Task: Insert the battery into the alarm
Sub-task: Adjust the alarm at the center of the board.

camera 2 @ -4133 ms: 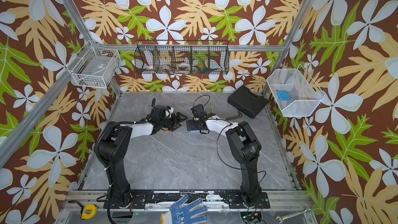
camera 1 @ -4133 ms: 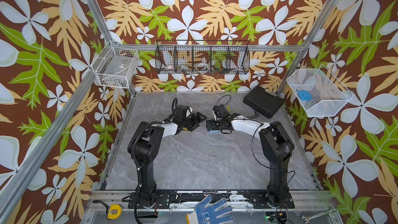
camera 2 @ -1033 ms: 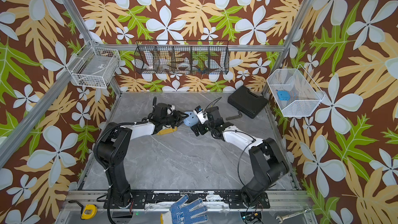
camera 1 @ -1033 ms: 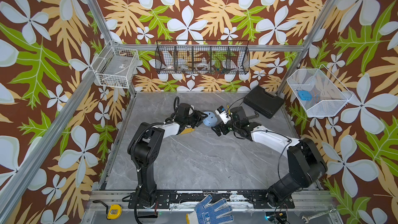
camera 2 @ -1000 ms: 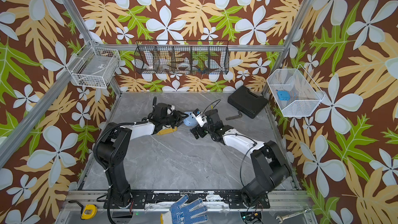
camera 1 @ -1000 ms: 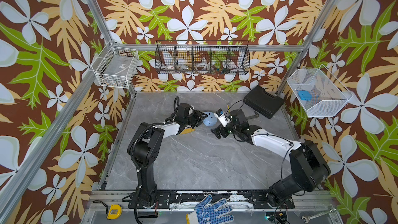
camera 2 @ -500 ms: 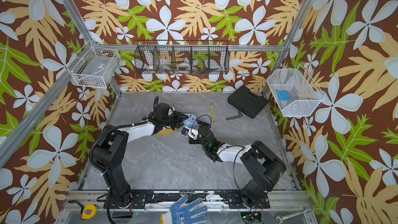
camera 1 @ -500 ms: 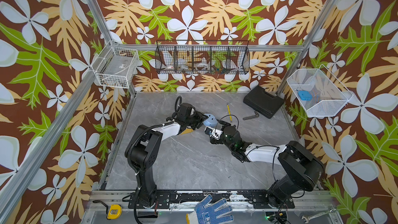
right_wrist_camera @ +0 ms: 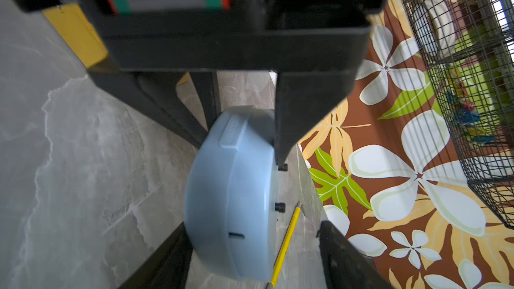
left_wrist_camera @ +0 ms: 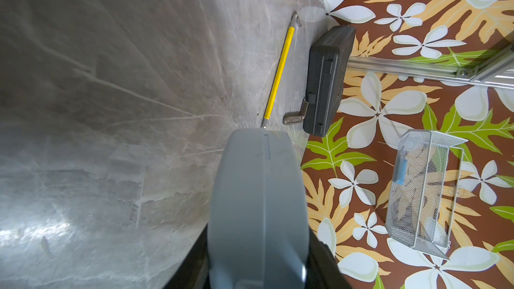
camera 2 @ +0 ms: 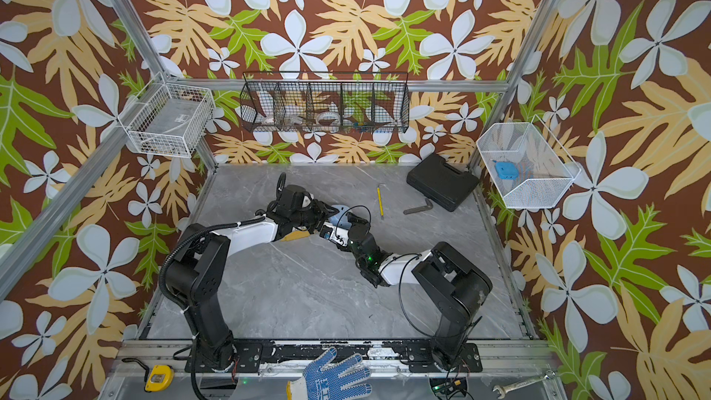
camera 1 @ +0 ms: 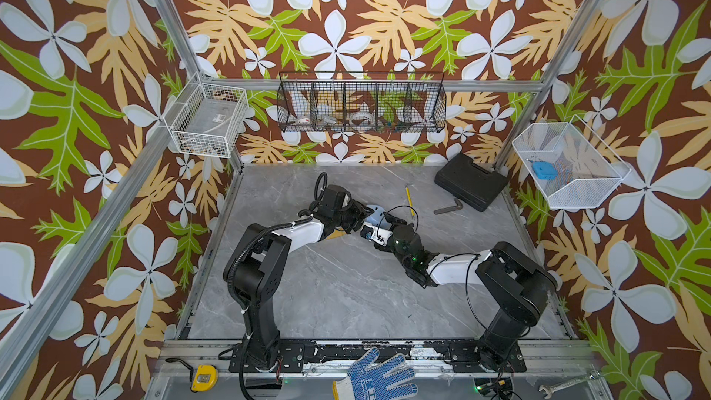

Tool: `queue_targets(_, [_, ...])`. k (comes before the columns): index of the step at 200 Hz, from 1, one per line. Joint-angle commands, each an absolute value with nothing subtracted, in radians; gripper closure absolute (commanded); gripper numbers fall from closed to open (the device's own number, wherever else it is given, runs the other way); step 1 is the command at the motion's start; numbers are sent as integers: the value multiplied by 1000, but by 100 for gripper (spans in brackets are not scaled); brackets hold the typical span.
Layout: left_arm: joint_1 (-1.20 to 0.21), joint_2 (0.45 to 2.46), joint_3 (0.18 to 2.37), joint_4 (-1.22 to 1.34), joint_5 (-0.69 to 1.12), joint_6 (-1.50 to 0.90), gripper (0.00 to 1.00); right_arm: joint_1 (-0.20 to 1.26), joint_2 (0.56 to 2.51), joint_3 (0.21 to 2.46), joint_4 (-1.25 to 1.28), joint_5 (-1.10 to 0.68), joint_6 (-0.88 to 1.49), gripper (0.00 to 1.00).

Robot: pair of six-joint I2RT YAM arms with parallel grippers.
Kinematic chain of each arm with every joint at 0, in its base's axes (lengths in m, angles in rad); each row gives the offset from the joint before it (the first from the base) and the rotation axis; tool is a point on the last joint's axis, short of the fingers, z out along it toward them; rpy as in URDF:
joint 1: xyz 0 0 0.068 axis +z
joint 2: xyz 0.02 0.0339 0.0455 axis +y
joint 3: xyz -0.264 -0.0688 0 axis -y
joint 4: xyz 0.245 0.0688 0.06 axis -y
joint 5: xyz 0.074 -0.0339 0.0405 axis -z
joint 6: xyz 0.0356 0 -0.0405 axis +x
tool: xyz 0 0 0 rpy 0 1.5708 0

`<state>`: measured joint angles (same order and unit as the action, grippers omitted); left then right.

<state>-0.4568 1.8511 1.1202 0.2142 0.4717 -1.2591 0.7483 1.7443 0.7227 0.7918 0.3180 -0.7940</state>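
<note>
Grey marble tabletop (camera 1: 346, 294), floral walls (camera 1: 384, 13). My left gripper (left_wrist_camera: 257, 246) pinches the blue alarm (right_wrist_camera: 230, 196); my right gripper (right_wrist_camera: 251, 225) straddles it, spread.

**Lighting and picture quality.** Both top views are bright, even and sharp. The arms throw only soft, faint shadows on the grey table (camera 1: 346, 294), so the light is probably diffuse and overhead. In the left wrist view a pale glare patch lies on the table, and the close alarm (left_wrist_camera: 258, 204) is soft. Both wrist views stretch toward their edges. In the right wrist view the near left gripper (right_wrist_camera: 243, 148) is out of focus, and the black wire basket (right_wrist_camera: 472, 79) blurs against a blown-out strip.
</note>
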Motion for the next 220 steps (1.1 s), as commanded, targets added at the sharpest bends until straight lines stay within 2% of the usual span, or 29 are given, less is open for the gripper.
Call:
queue_targets(1, [-459, 1842, 1125, 228, 478, -1267, 64, 749, 1746, 732, 838, 352, -795, 39])
queue_targets(20, [-459, 1845, 1129, 228, 483, -1272, 64, 753, 1748, 732, 845, 355, -794, 51])
queue_targets(65, [-459, 1844, 1129, 230, 496, -1279, 58, 777, 1775, 747, 864, 387, -806, 61])
queue_targets(102, [-456, 1842, 1125, 235, 498, -1279, 47, 781, 1758, 744, 835, 364, -783, 66])
queue_targets(156, [-438, 1793, 1106, 198, 465, -1231, 26, 780, 1691, 763, 630, 246, -641, 67])
queue_targets(181, [-434, 1762, 1145, 73, 407, -1120, 19, 766, 1693, 823, 472, 173, -559, 67])
queue_targets(197, [-436, 1727, 1154, -6, 314, -1059, 12, 755, 1707, 872, 389, 158, -487, 68])
queue_targets(220, [-436, 1677, 1135, -41, 219, -1006, 9, 751, 1704, 906, 328, 120, -386, 67])
